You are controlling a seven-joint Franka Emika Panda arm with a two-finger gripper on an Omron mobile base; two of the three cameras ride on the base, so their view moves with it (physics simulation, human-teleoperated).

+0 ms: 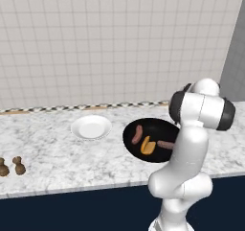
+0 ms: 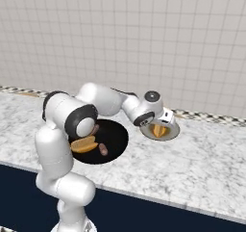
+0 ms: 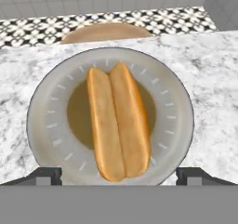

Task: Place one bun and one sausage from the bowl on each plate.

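The tan-grey plate (image 3: 46, 125) with a brownish centre lies right under my gripper (image 3: 119, 175). A split bun (image 3: 118, 121) rests across its middle. My fingertips (image 3: 46, 174) stand wide apart on either side of the bun's near end, open and holding nothing. In the right base view the gripper (image 2: 163, 122) hovers low over this plate (image 2: 174, 130). The black bowl (image 1: 150, 125) holds a second bun (image 1: 147, 145) and two sausages (image 1: 137, 134) (image 1: 166, 144). The glossy white plate (image 1: 91, 127) sits bare to the left of the bowl.
Two small brown shakers (image 1: 19, 165) stand near the counter's left front. A flat round wooden seat shows behind the tan plate, beyond the counter's back edge, over the patterned floor. The marble counter (image 2: 202, 163) stretches to the right, with its front edge close to the bowl.
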